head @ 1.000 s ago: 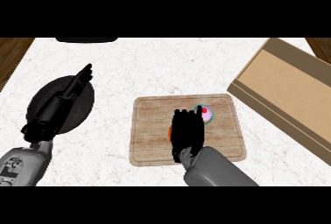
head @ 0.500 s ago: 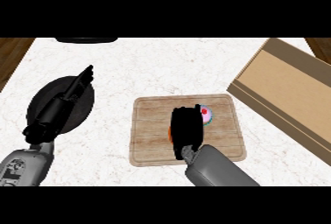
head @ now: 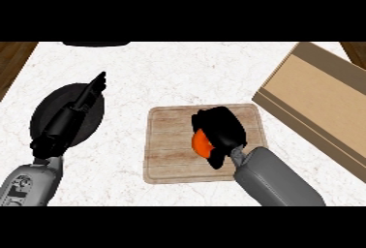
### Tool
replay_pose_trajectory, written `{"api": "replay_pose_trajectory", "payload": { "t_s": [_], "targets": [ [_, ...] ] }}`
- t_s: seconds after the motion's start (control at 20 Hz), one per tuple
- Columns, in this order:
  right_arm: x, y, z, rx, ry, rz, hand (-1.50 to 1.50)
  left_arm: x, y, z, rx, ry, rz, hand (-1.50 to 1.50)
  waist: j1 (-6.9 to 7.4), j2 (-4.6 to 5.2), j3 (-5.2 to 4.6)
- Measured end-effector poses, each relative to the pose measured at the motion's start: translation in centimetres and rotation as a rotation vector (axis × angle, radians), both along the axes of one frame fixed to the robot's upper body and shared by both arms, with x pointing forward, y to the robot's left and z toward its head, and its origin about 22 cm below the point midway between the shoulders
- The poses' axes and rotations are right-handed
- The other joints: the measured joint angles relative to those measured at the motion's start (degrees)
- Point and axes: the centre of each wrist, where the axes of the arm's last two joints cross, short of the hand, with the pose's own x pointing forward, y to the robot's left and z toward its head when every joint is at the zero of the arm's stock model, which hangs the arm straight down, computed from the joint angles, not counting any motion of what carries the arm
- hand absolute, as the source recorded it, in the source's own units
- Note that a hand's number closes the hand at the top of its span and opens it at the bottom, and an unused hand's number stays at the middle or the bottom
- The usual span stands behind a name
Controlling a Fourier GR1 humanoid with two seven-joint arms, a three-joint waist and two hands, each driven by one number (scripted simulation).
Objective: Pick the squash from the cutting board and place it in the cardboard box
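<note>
In the head view, the right hand (head: 223, 130) is over the wooden cutting board (head: 172, 145), with its black fingers curled down around the orange squash (head: 202, 143). Only the left part of the squash shows under the fingers — the rest is hidden by the hand. The squash is at the middle-right part of the board, and it cannot be told from this view if it touches the board or is lifted a little above it. The grey right forearm (head: 275, 179) comes in from the lower edge and goes up to the hand. The cardboard box (head: 325, 101) stands at the right side of the white marbled counter (head: 178, 72), near the board but apart from it, and its long side runs diagonally. The left hand (head: 75, 114) shows at the left side — its fingers are straight and point up, holding nothing, and it is in front of a dark round plate (head: 44, 114). One more dark object (head: 97, 43) is at the top edge, cut by the frame.
</note>
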Motion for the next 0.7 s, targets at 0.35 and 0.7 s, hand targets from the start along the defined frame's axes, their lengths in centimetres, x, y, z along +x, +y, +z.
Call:
{"api": "replay_pose_trajectory", "payload": {
  "t_s": [0.35, 0.7],
  "targets": [
    [-0.1, -3.0, 3.8, 0.056, -0.21, 0.113, 1.5, -0.4, 0.5, 0.1, 0.004, 0.001, 0.008, 0.0, -0.55, -0.24, -0.02],
    [-0.5, -5.5, 10.7, 0.211, -0.363, -0.05, 1.5, -0.2, 1.6, 0.1, 0.003, 0.005, 0.017, 0.0, -1.22, -0.41, -0.04]
  ]
}}
